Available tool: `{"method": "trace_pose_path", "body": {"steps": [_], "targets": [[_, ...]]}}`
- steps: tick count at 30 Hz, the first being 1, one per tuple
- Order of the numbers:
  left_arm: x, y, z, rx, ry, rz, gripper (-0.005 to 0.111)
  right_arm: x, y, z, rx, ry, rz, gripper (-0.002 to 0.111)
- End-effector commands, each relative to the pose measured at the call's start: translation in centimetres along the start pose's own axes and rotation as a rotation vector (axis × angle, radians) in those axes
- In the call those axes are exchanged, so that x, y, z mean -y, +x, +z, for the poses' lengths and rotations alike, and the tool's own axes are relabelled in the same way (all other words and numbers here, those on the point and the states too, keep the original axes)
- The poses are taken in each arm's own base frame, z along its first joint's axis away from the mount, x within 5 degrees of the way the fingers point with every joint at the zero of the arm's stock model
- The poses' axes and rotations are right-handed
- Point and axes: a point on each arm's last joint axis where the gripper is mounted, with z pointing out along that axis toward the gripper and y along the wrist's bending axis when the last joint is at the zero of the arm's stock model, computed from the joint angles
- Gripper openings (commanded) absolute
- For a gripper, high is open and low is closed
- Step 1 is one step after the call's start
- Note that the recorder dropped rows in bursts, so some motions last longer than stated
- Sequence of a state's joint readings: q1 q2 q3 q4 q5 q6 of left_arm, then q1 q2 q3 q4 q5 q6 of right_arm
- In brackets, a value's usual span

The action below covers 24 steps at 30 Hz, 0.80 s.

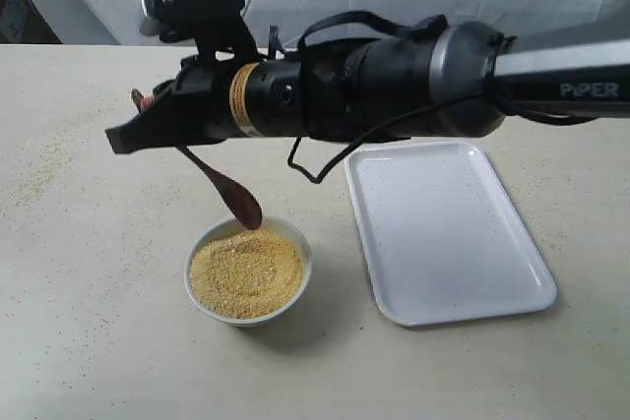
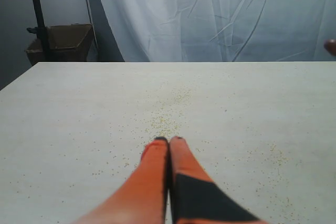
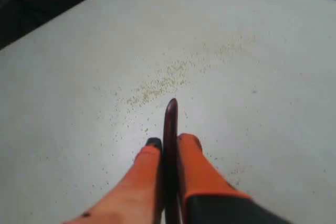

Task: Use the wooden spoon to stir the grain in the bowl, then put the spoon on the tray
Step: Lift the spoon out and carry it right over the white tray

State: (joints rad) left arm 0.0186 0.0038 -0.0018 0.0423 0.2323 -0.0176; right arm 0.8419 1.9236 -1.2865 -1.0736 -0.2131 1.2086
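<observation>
The wooden spoon [image 1: 239, 202] hangs slanted from my right gripper [image 1: 148, 110], which has reached across to the left side. Its dark head is in the air above the far edge of the grain [image 1: 246, 274] in the white bowl [image 1: 298, 246]. In the right wrist view my right gripper [image 3: 169, 142] is shut on the spoon's handle [image 3: 171, 114], whose tip sticks out past the orange fingers [image 3: 191, 150]. The white tray [image 1: 443, 233] lies flat to the right of the bowl with nothing on it. My left gripper [image 2: 169, 140] is shut with nothing between its fingers, well above the table.
Loose grains [image 2: 168, 111] are scattered on the pale table [image 1: 89, 322] in streaks. The right arm's black body [image 1: 394, 81] spans the scene above the tray's far end. White curtain [image 2: 220, 14] hangs behind the table.
</observation>
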Motion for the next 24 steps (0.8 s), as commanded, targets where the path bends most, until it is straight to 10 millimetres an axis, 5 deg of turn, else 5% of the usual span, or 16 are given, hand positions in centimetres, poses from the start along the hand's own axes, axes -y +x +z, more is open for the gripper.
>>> {"method": "trace_pose_path", "body": {"steps": [1, 8, 15, 20, 24], "targets": [[0.0, 0.0, 0.0, 0.003, -0.002, 0.0, 0.0, -0.2, -3.6, -2.3, 0.09, 0.054, 0.008, -0.001], [0.0, 0.0, 0.0, 0.003, -0.002, 0.0, 0.0, 2.4, -6.0, -5.3, 0.036, 0.451, -0.057, -0.001], [0.0, 0.0, 0.0, 0.003, -0.002, 0.0, 0.0, 7.9, -4.5, -9.5, -0.397, 0.98, -0.249, -0.001], [0.0, 0.0, 0.0, 0.003, -0.002, 0.0, 0.0, 13.4, -2.0, -12.1, -0.672, 0.827, -0.035, -0.001], [0.0, 0.0, 0.0, 0.003, -0.002, 0.0, 0.0, 17.0, -0.8, -14.1, -0.655, 0.61, 0.299, -0.001]]}}
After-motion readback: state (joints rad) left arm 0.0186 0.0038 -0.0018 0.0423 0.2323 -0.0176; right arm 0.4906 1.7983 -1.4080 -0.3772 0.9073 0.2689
